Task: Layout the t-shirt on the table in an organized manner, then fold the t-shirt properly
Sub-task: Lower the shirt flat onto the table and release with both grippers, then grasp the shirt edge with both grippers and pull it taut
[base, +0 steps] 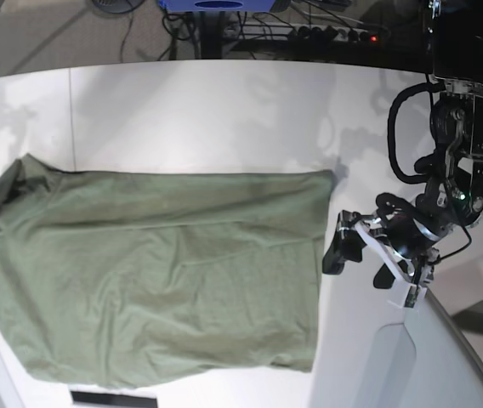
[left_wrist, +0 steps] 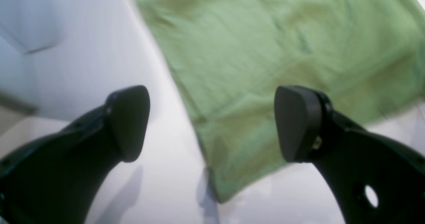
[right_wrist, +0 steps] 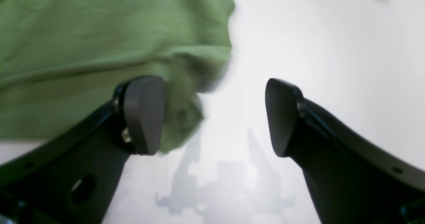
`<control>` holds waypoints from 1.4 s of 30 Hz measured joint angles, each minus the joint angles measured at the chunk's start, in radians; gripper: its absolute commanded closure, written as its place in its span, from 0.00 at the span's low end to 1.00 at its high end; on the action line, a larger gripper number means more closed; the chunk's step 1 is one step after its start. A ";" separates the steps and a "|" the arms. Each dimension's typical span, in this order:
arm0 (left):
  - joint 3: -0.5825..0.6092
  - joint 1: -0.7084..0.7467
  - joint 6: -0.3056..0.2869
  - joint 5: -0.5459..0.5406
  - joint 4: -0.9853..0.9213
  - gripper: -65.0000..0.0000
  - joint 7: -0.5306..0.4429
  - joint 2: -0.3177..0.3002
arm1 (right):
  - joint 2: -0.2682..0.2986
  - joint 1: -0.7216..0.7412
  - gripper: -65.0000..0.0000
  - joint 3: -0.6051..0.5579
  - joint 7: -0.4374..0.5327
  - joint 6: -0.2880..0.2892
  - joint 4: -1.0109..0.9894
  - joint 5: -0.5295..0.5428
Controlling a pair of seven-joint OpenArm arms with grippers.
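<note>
The olive-green t-shirt (base: 156,272) lies spread flat on the white table (base: 207,110), reaching from the left edge of the base view to right of the middle. My left gripper (left_wrist: 212,124) hovers open just off the shirt's right side, and a corner of the cloth (left_wrist: 265,44) lies on the table below its fingers. In the base view this gripper (base: 359,255) sits beside the shirt's right edge. My right gripper (right_wrist: 214,116) is open too, holding nothing, with a rumpled end of the shirt (right_wrist: 83,51) under its left finger (right_wrist: 146,114) and bare table (right_wrist: 315,51) beyond.
Cables and a power strip (base: 326,32) run behind the table's far edge. A grey translucent panel (base: 394,365) stands at the lower right, below the left arm. A dark strip (base: 105,398) lies at the near edge under the shirt.
</note>
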 measured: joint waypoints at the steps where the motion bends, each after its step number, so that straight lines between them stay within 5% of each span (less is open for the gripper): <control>1: 0.001 -0.007 -0.002 0.006 -0.024 0.15 0.006 0.011 | -0.018 -0.012 0.34 -0.004 -0.029 0.006 0.024 0.003; 4: 0.002 -0.024 -0.001 0.003 -0.120 0.48 0.006 0.073 | -0.051 -0.025 0.48 -0.072 -0.072 -0.007 0.002 -0.027; 6: 0.005 -0.024 -0.004 0.003 -0.181 0.92 0.002 0.121 | -0.057 -0.026 0.73 -0.130 -0.067 0.004 -0.044 0.003; 7: 0.006 -0.021 -0.001 0.003 -0.200 1.00 0.006 0.141 | -0.060 -0.021 0.85 -0.148 -0.066 0.005 -0.065 -0.002; 9: 0.006 -0.017 -0.001 0.003 -0.227 1.00 0.006 0.164 | -0.064 0.003 1.00 -0.160 -0.067 -0.001 -0.121 -0.010; 15: 0.005 -0.013 0.002 0.003 -0.235 1.00 0.003 0.222 | -0.052 0.108 0.98 -0.158 0.030 -0.003 -0.332 -0.002; 26: 0.081 -0.011 0.002 0.004 -0.236 1.00 0.002 0.214 | -0.056 0.188 0.98 -0.158 0.124 -0.004 -0.641 -0.010; 34: 0.080 -0.011 -0.001 0.007 -0.237 1.00 0.002 0.169 | -0.051 0.108 0.98 -0.155 0.118 0.000 -0.593 0.032; 42: 0.081 -0.017 -0.002 0.003 -0.238 1.00 -0.001 0.160 | -0.078 0.008 0.98 -0.154 0.000 -0.011 -0.423 0.007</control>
